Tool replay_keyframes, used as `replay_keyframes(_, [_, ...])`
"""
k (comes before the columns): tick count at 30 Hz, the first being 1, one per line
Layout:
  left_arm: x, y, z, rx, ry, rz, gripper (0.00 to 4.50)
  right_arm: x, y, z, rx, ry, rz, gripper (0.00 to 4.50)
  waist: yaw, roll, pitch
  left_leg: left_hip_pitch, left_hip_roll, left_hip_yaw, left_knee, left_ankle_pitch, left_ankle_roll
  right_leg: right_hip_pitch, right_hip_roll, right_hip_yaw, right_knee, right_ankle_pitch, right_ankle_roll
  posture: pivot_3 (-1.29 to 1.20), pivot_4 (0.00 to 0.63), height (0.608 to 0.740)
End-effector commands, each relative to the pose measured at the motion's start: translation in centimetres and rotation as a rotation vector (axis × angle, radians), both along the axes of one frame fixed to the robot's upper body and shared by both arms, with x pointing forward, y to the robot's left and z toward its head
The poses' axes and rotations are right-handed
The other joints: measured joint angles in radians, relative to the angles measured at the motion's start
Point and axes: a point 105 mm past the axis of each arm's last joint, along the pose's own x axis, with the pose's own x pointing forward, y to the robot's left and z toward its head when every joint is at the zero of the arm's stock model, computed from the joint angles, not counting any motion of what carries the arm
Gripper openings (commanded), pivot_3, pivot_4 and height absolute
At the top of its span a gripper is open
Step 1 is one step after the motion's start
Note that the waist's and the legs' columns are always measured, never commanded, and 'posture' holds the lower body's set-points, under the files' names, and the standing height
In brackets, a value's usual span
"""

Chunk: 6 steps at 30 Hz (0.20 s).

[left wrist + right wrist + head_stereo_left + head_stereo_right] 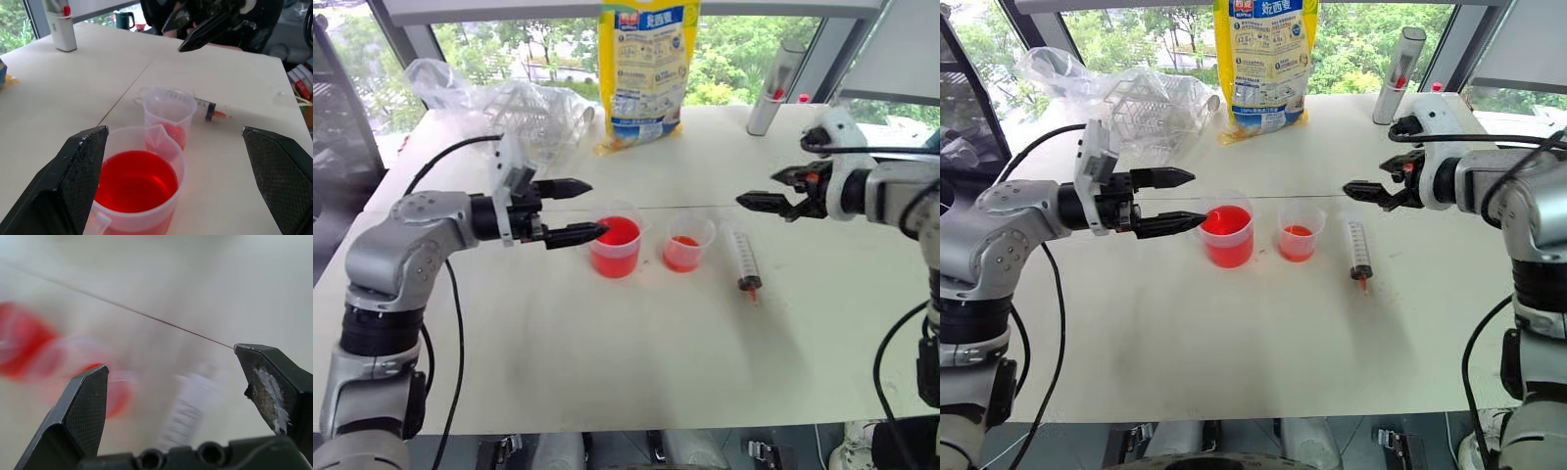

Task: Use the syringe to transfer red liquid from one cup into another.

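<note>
In the right wrist view the syringe (188, 416) and both cups are smeared by motion blur, so its graduation marks cannot be read. The yellow bag (649, 69) at the tabletop's far edge is cut off by the picture's top. The bag's print is too small to read. The larger beaker (134, 196) is cut off at the left wrist view's edge

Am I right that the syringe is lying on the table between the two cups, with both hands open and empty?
Not quite: the syringe lies on the table beside the small cup, on the side away from the beaker, not between them, as the right eye view shows. The left hand and right hand are indeed open and empty.
</note>
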Motion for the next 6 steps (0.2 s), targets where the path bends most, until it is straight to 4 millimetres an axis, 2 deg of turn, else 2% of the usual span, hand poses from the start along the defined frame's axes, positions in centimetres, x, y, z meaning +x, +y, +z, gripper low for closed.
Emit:
replay_keyframes(1, [-0.6,0.6,1.3,-0.004,-0.05,0.0,4.5,-3.8,1.6,2.0,-0.018,-0.078,0.243,4.47,0.003,-0.001,0.0,0.0,0.0,0.0,0.0,0.0,0.0,0.0,-0.001,0.0,0.0,0.0,0.0,0.0,0.15,0.74])
replay_keyframes(3, [-0.7,0.7,1.2,0.0,-0.045,0.003,4.5,-5.2,1.9,1.8,-0.022,-0.062,0.317,4.47,0.003,-0.001,0.0,0.0,0.0,0.0,0.0,0.0,0.0,0.001,-0.002,-0.001,-0.001,0.0,0.0,0.0,0.15,0.74])
replay_keyframes(6, [-0.9,0.8,1.1,-0.004,-0.034,0.001,4.5,-5.7,1.9,1.8,-0.025,-0.064,0.341,4.47,0.0,-0.001,0.0,0.001,0.0,0.001,0.001,0.0,0.0,0.003,-0.003,-0.001,-0.003,0.0,0.0,0.0,0.15,0.74])
